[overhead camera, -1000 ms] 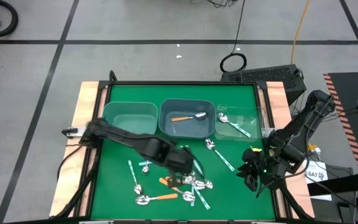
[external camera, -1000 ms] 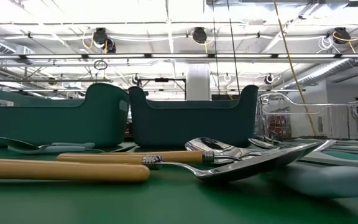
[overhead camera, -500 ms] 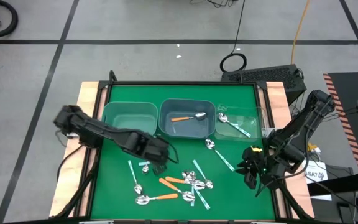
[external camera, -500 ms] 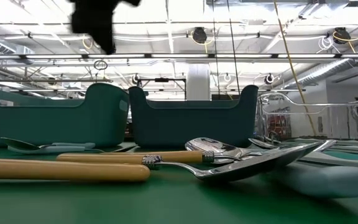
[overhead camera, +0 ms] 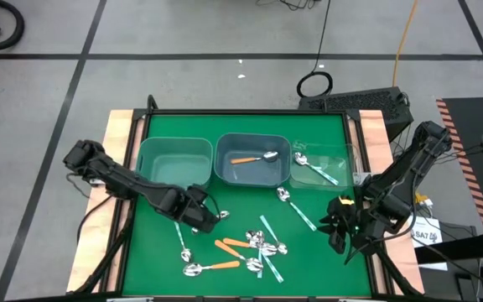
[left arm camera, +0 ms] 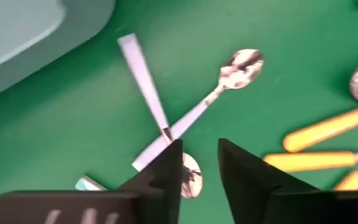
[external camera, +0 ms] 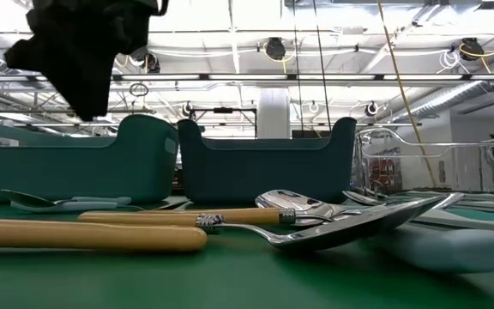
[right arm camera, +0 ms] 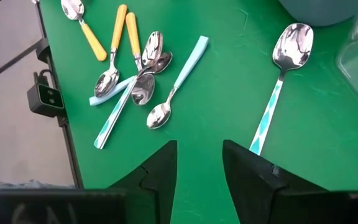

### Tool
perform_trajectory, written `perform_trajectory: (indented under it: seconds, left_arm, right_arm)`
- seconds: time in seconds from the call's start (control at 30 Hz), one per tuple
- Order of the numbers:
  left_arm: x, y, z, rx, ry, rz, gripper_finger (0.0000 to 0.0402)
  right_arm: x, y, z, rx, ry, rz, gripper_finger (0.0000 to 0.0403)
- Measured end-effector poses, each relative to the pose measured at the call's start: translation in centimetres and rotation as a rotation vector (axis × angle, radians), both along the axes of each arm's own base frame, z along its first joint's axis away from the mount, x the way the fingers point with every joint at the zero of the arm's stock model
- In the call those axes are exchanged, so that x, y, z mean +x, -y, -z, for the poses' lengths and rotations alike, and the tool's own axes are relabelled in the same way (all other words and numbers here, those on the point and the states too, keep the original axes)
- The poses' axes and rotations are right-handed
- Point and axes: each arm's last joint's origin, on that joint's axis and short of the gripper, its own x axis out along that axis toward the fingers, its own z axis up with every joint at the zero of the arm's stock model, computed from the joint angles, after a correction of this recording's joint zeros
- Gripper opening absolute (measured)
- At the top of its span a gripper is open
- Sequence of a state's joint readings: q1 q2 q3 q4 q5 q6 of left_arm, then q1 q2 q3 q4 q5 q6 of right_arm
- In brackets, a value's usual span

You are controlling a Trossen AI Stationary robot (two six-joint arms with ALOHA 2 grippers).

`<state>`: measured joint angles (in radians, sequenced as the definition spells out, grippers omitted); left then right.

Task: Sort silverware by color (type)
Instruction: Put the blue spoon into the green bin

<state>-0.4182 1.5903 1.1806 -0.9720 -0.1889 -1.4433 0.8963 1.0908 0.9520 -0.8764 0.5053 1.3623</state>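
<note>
Silverware (overhead camera: 250, 247) mostly loose on mat (overhead camera: 309, 252) near middle bin (overhead camera: 252, 159), awaiting sorting; one orange spoon (overhead camera: 254, 158) inside. Left gripper (overhead camera: 210, 220) beside bin, jaws parted, empty, poised over crossed blue-handled spoons (left arm camera: 166, 118). Right gripper (overhead camera: 338, 220) parked aside, open.

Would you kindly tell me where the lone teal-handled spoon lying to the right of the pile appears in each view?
High view: the teal-handled spoon lies alone on the mat, just below the middle bin.
Low view: cannot be picked out.
Left wrist view: not in it.
Right wrist view: it lies apart from the pile, bowl towards the bin.
Shared landmark: the middle bin.
</note>
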Motion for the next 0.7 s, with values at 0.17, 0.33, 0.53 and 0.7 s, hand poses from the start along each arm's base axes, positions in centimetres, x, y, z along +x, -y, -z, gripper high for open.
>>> perform_trajectory:
  seconds: [0.17,0.33,0.53,0.7]
  left_arm:
    - [-0.6,-0.1,1.0,0.015,-0.002,-0.151,0.0145]
    - [-1.0,-0.3,2.7,-0.015,0.016,-0.290,0.0147]
    - [-1.2,-0.5,4.2,-0.043,0.054,-0.364,0.0147]
    - [-1.1,-0.6,5.2,-0.002,0.044,-0.393,0.0147]
  right_arm:
    - [0.0,0.0,0.0,0.018,0.014,0.040,0.0123]
    - [0.1,0.0,0.0,0.013,0.015,0.034,0.0123]
    - [0.1,0.0,-0.1,0.025,0.021,0.039,0.0123]
    - [0.1,0.0,-0.1,0.024,0.020,0.039,0.0123]
